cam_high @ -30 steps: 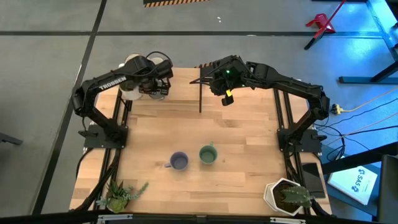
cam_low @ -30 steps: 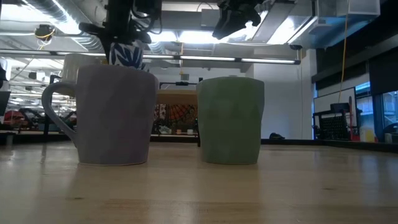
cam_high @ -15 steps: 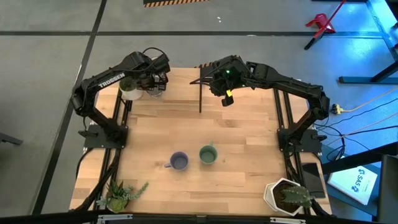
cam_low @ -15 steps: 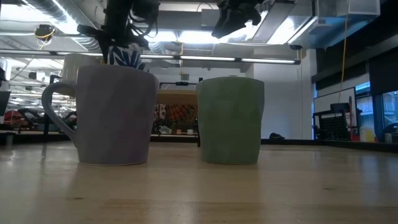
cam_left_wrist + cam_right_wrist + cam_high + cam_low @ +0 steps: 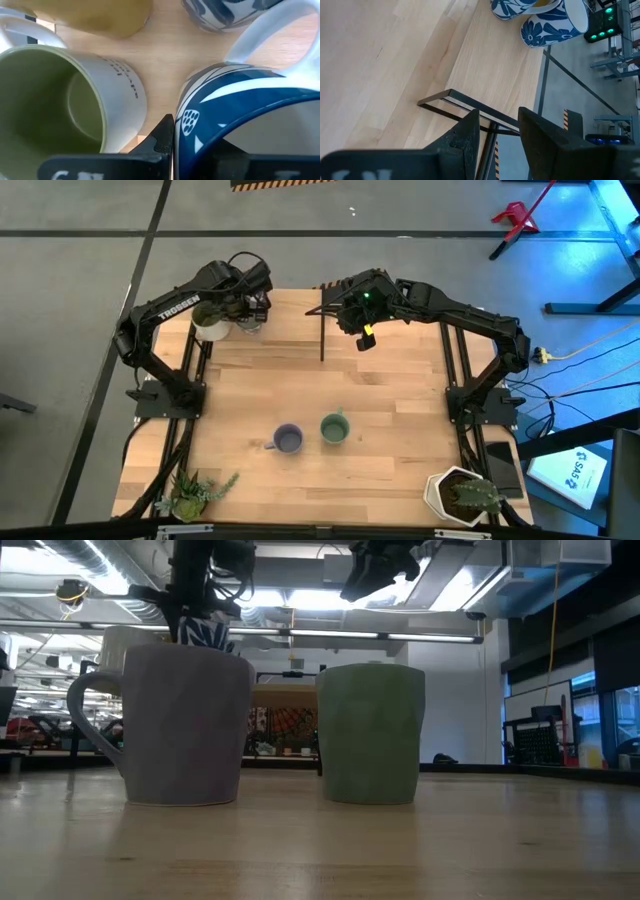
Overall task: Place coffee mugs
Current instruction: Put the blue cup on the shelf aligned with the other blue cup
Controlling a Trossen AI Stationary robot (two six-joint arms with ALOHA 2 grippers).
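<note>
My left gripper (image 5: pixel 247 306) is at the far left corner among a cluster of mugs, shut on a blue-and-white patterned mug (image 5: pixel 235 105), which also shows behind the purple-blue mug in the low view (image 5: pixel 205 632). Beside it stand a white mug with an olive green inside (image 5: pixel 60 100), a pale yellow mug (image 5: pixel 100 15) and another blue-patterned mug (image 5: pixel 225 10). A purple-blue mug (image 5: pixel 288 440) and a sage green mug (image 5: pixel 334 428) stand upright mid-table near the front. My right gripper (image 5: pixel 362 330) hangs open and empty over the far middle. My left gripper has the blue-and-white mug by its side wall (image 5: pixel 200 117), close to the rim. One finger (image 5: pixel 162 137) lies against the outside of the wall; the other seems to reach inside and is mostly hidden by the rim. Whether the mug's base is on the table is hidden.
A thin black metal rack (image 5: pixel 322 320) stands at the far middle, just under my right gripper (image 5: pixel 497 117). Two blue floral mugs (image 5: pixel 555 22) show beyond it. A small green plant (image 5: pixel 190 495) and a white plant pot (image 5: pixel 462 495) sit at the near corners.
My left gripper has moved slightly toward the table's far edge, still over the mugs at the corner. The blue-and-white mug under it sits a little lower in the low view than a second ago. The right arm and the two front mugs kept still.
</note>
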